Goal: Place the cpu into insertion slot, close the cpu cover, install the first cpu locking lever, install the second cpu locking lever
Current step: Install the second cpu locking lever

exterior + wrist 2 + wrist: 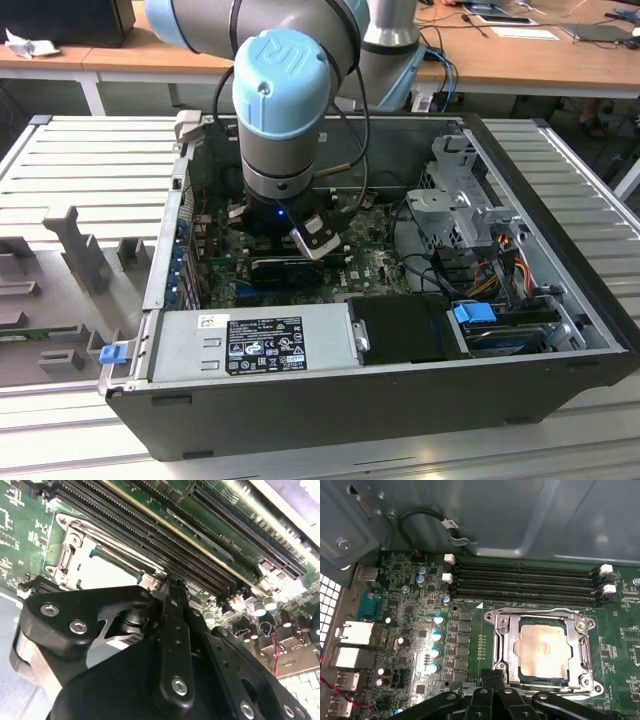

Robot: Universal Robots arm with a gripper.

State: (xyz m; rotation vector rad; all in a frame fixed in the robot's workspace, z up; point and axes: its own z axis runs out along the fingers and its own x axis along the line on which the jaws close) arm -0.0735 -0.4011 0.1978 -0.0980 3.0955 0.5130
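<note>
My end effector [492, 692], fingers pinched together and empty, hovers at the near edge of the cpu cover [585, 645], closed over the seated cpu [542, 647]; a slip risks scraping the board.

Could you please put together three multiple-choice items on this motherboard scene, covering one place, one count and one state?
1. Where is the cpu?
A. in the insertion slot
B. on the power supply
C. in the gripper

2. How many long black memory slots run beside the socket?
A. two
B. four
C. six

3. How does the cpu cover lie?
A. removed
B. standing upright
C. down around the chip

Answers: 1 A, the chip sits in the socket. 2 B, four parallel rows show. 3 C, the frame lies flat around the chip.
</note>
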